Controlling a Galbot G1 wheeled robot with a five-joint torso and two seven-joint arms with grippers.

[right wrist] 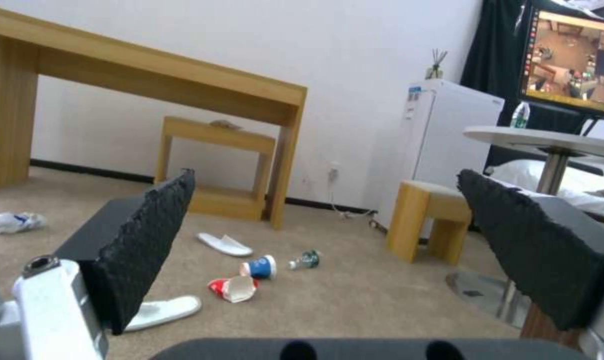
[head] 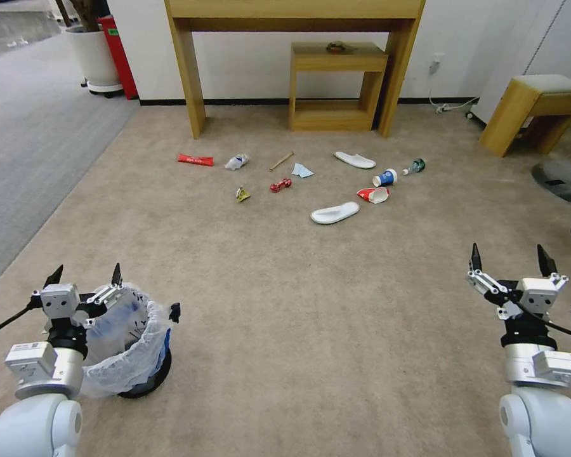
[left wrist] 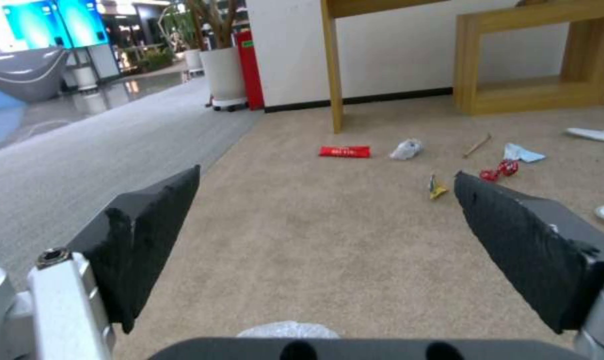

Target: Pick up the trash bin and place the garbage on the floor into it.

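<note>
Left gripper (head: 84,277) fingers spread wide, hovering over the bin (head: 128,343) rim, held still and pointing level ahead. Right gripper (head: 511,260) fingers also apart, idle, empty. Garbage (head: 280,185) lies scattered on the floor (head: 285,285), well ahead.

On the carpet lie two white slippers (head: 335,212), two paper cups (head: 384,178), one red wrapper (head: 195,160), one small bottle (head: 415,167), one stick (head: 282,160)

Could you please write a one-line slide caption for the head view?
Open left pincer poised above the small round bag-lined trash bin; open right pincer raised; litter strewn across beige short-pile carpet.
</note>
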